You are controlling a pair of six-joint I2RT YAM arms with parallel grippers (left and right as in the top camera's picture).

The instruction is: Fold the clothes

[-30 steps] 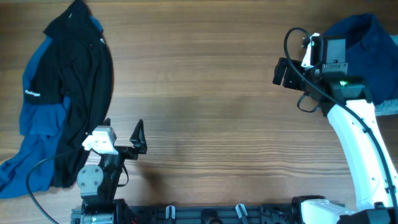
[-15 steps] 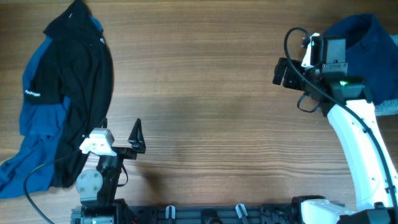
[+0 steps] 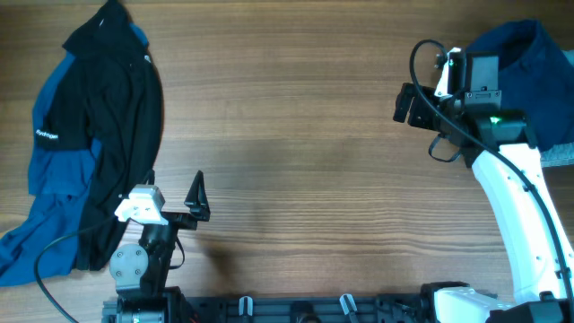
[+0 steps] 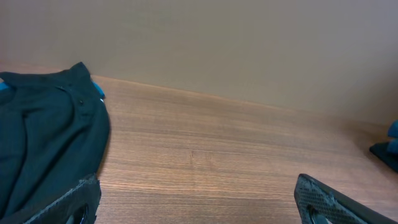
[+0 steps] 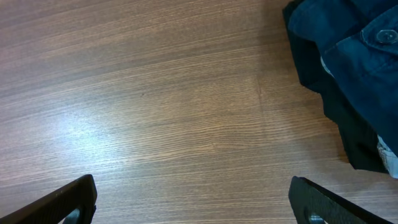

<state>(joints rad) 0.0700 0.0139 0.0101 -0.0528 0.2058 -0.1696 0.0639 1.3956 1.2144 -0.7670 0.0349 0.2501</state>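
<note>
We read the overhead view as a clock face, with the robot's base at 6 o'clock. The brown wood-grain counter (image 3: 296, 135) is bare across its whole middle, so no garment lies spread out where it could be folded.

The largest piece is the black and royal-blue jacket with a small white logo (image 3: 117, 117). It lies in a long rumpled heap from 10 o'clock down to 8 o'clock, creased, with one blue part trailing toward the counter's near edge. The dark navy-blue woven shorts (image 3: 529, 54) are bunched at 2 o'clock. In the right wrist view they show as a loose pile with a button and a seam on top. A paler strip shows at the counter's edge near 3 o'clock, and we cannot tell what it is.

We judge the task barely begun. Nothing is flattened, nothing is folded, and each garment has yet to be brought to the middle, smoothed and folded.

The right gripper (image 3: 410, 105) hangs at about 2 o'clock, just beside the shorts on their 9 o'clock side. Its jaws are spread wide, with only bare wood between them in its own camera. It holds nothing and touches no cloth.

The left gripper (image 3: 173, 190) sits at 7 o'clock, near the jacket's black edge. Its jaws are also spread fully and hold nothing. The jacket lies to its 9 o'clock side, and we cannot tell whether the nearer finger brushes the cloth.
</note>
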